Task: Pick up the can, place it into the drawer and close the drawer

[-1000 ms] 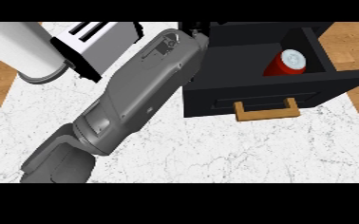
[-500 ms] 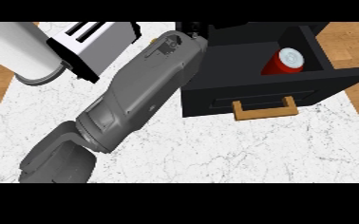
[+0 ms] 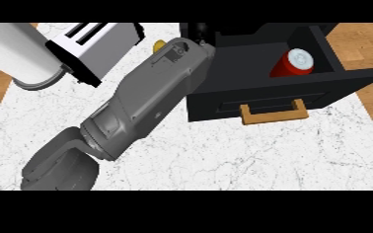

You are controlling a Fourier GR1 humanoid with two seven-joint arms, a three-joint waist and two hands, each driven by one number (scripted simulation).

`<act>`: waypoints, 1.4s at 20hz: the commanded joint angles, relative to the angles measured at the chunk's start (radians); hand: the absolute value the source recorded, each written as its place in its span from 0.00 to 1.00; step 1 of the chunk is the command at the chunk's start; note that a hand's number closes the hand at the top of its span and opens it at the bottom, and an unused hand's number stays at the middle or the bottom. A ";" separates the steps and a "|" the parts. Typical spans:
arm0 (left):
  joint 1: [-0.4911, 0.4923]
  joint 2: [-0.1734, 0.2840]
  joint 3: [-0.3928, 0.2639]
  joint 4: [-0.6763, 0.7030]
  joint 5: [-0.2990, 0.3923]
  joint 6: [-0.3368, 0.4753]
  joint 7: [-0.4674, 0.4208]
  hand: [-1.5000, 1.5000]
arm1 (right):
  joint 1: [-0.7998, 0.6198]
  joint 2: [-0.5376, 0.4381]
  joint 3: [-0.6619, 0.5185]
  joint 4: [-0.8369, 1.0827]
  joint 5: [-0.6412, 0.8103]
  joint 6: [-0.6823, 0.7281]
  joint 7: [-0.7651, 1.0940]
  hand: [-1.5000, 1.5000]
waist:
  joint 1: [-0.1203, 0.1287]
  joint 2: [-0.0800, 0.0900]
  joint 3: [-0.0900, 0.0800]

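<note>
— Where is the can (image 3: pixel 293 64) right now?

— Inside the open black drawer (image 3: pixel 277 96), standing upright near its right inner wall, the white top facing up at the camera and the red body behind it.

— And the drawer itself?

— Pulled out over the white marble worktop (image 3: pixel 241 153), its wooden handle (image 3: pixel 273 113) on the front panel facing the near edge.

— Which arm is that across the middle?

— A big grey forearm (image 3: pixel 149 96) runs from the lower left up to the drawer's back left corner. I take it for the left one (it enters at the left side of the view). Only a dark bit of the left hand (image 3: pixel 198 30) shows beyond the wrist, at the top edge, so I cannot tell whether its fingers are straight or curled.

— Anything else on the worktop?

— A white toaster (image 3: pixel 94 47) at upper left, with a white cylinder (image 3: pixel 25 59) beside it at the left edge, and a small yellow thing (image 3: pixel 158 44) peeking out just by the wrist.
</note>
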 commanded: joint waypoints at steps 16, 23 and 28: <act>-0.044 0.000 0.014 -0.007 0.113 -0.013 -0.152 0.00 | -0.135 -0.029 0.085 -0.125 0.410 0.109 -0.254 0.00 | 0.025 0.005 0.000; -0.024 0.000 0.023 0.001 0.121 -0.031 -0.175 0.00 | -0.283 -0.071 0.251 -0.095 0.743 0.065 -0.244 0.00 | 0.080 -0.002 -0.002; -0.058 0.000 0.039 0.002 0.112 -0.042 -0.129 0.00 | -0.348 -0.043 0.438 0.002 1.055 -0.007 -0.304 0.00 | 0.114 -0.006 -0.002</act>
